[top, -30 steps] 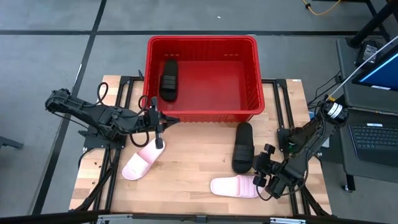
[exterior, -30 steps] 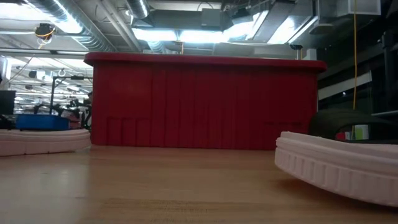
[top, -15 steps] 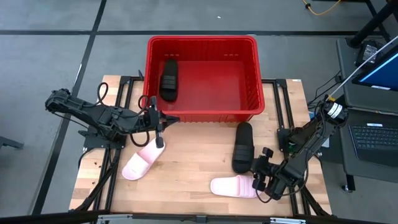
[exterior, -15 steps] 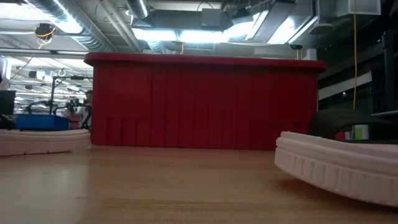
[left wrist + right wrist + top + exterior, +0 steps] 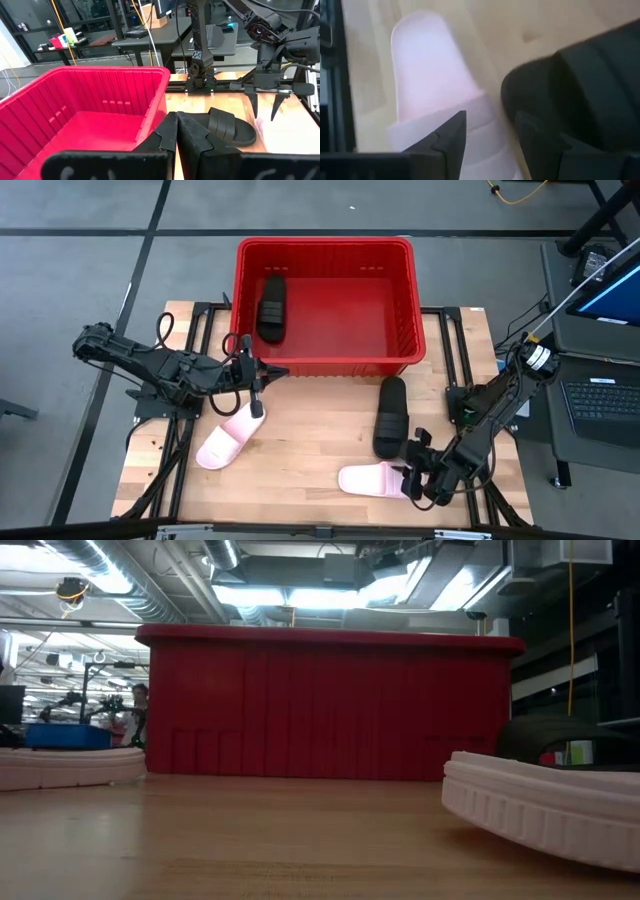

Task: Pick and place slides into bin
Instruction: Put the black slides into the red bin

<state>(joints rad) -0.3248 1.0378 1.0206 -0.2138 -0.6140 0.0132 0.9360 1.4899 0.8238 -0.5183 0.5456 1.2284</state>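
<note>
The red bin (image 5: 325, 250) stands at the table's far edge with one black slide (image 5: 272, 308) lying inside at its left. A second black slide (image 5: 391, 416) and two pale pink slides (image 5: 228, 438) (image 5: 372, 479) lie flat on the table. My right gripper (image 5: 412, 470) is open and low over the strap end of the right pink slide (image 5: 427, 75), with the black slide (image 5: 590, 85) just beside it. My left gripper (image 5: 175, 135) is shut and empty, hovering by the bin's near left corner (image 5: 272, 370). My right gripper's open fingers (image 5: 457, 132) come from above at the pink slide's strap (image 5: 470, 112), one fingertip over the strap and one toward the black slide. I cannot tell whether they touch it. The slide lies flat on the table.
The bin's near wall (image 5: 330, 705) fills the low view, with a pink slide at each side (image 5: 65, 765) (image 5: 545, 810). Bare wood (image 5: 300, 450) lies between the two pink slides. A laptop (image 5: 605, 405) sits off the table's right edge.
My right gripper has moved toward the table's near edge and a little left, coming over the right pink slide's strap end. The slides and my left arm have kept still.
</note>
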